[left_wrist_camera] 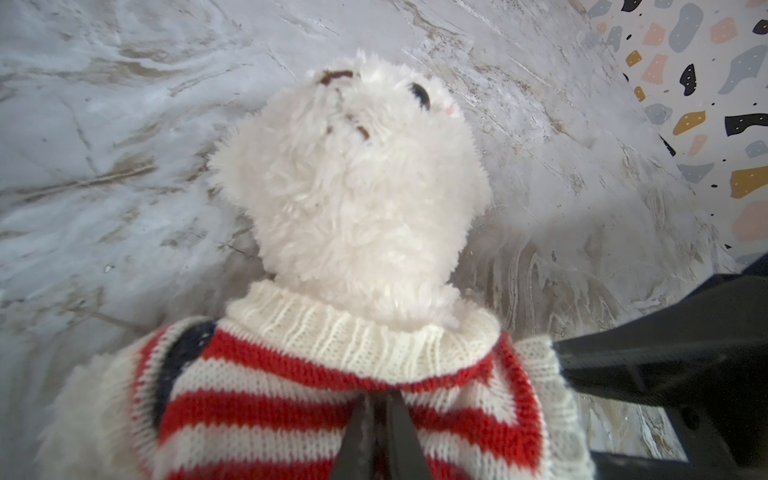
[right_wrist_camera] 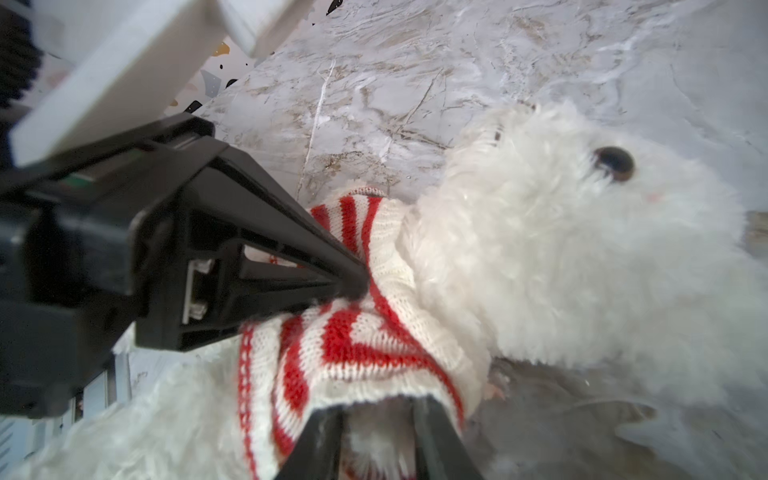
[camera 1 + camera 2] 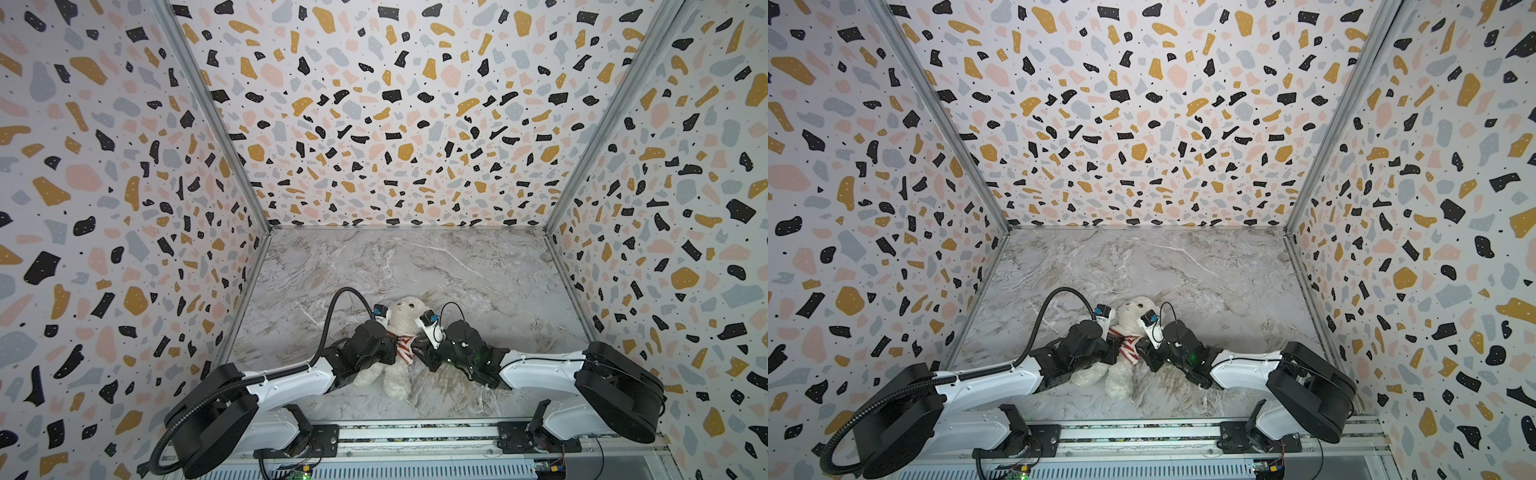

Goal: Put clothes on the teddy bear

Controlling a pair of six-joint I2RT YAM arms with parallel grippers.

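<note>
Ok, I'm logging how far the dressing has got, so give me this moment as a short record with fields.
teddy bear: on its back on the marble table, head toward the back wall
sweater: red-and-white striped, collar around the bear's neck, body bunched high on the chest
left gripper: shut, pinching the sweater front
right gripper: jaws apart at the sweater's sleeve edge, which drapes over its fingertips
sleeves: cannot tell whether the bear's arms are through

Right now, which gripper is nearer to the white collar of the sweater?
Left. The left gripper pinches the sweater just below the collar. The right gripper stands open at its side edge, farther off.
</note>
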